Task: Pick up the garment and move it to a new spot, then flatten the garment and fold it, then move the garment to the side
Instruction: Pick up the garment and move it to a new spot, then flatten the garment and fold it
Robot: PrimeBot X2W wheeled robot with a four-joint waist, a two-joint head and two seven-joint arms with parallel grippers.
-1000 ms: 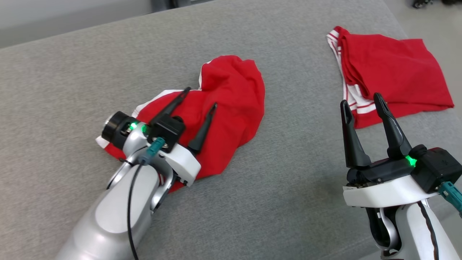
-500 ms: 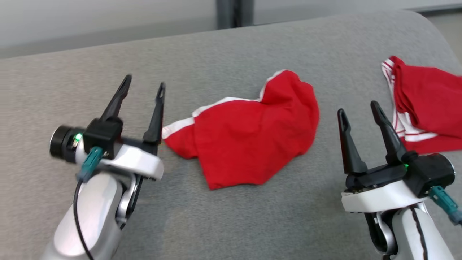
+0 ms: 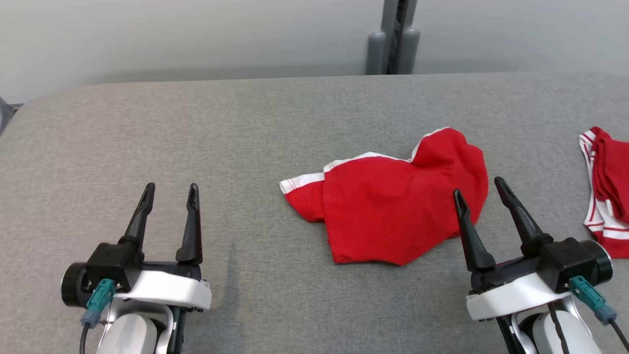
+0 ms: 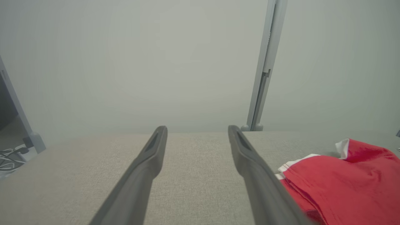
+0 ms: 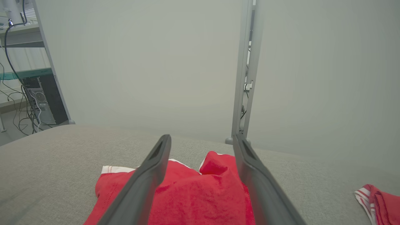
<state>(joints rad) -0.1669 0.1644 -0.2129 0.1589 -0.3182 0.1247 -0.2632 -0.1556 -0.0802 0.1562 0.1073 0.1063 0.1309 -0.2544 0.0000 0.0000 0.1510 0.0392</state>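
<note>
Grey cushion (image 3: 196, 128): bears all.
Garment (image 3: 388, 216): red, crumpled on cushion, long axis left-right, white-trimmed end at left.
Second red cloth (image 3: 607, 191): well right of garment.
Right gripper (image 3: 477, 186): jaws wide, empty, at garment's right edge, nearer arm, garment ahead of tips.
Left gripper (image 3: 171, 187): jaws wide, empty, well left of garment.

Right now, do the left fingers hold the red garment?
No, the left fingers stand open over the grey cushion, apart from the red garment.
</note>
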